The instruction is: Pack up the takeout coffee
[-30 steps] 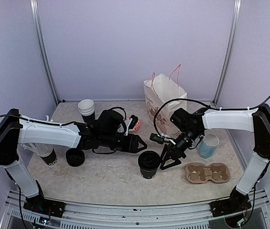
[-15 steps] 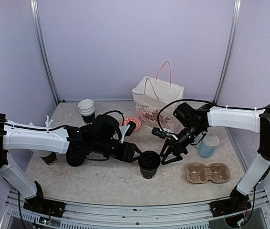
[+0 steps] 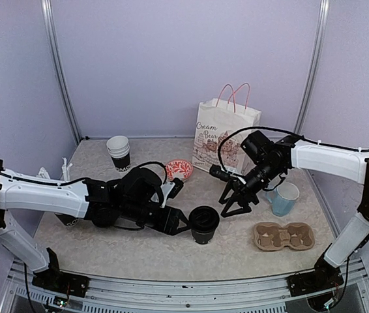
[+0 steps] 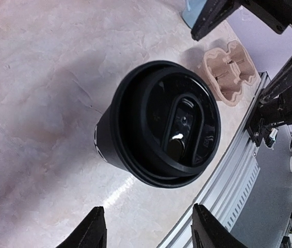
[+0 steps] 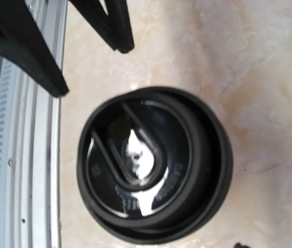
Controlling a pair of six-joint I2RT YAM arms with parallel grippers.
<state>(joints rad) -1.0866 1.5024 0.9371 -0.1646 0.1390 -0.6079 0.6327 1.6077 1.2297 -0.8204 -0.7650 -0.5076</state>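
One takeout coffee cup (image 3: 204, 224), black with a black lid, stands upright at the front middle of the table. It also shows in the left wrist view (image 4: 159, 124) and the right wrist view (image 5: 153, 163). My left gripper (image 3: 183, 224) is open and low, just left of the cup. Its fingertips (image 4: 93, 227) stop short of the cup's wall. My right gripper (image 3: 233, 203) is open and empty, above and to the right of the cup, clear of it. A stack of lidless black-and-white cups (image 3: 118, 152) stands at the back left.
A white paper bag with pink handles (image 3: 227, 134) stands upright at the back right. A cardboard cup carrier (image 3: 283, 236) lies at the front right, and also shows in the left wrist view (image 4: 227, 72). A light-blue mug (image 3: 284, 199) stands behind the carrier. A red bowl (image 3: 178, 169) sits mid-back.
My left gripper has moved toward the front, up to the lidded cup. My right gripper has drawn back up, away from the cup. The paper bag has turned and shifted.
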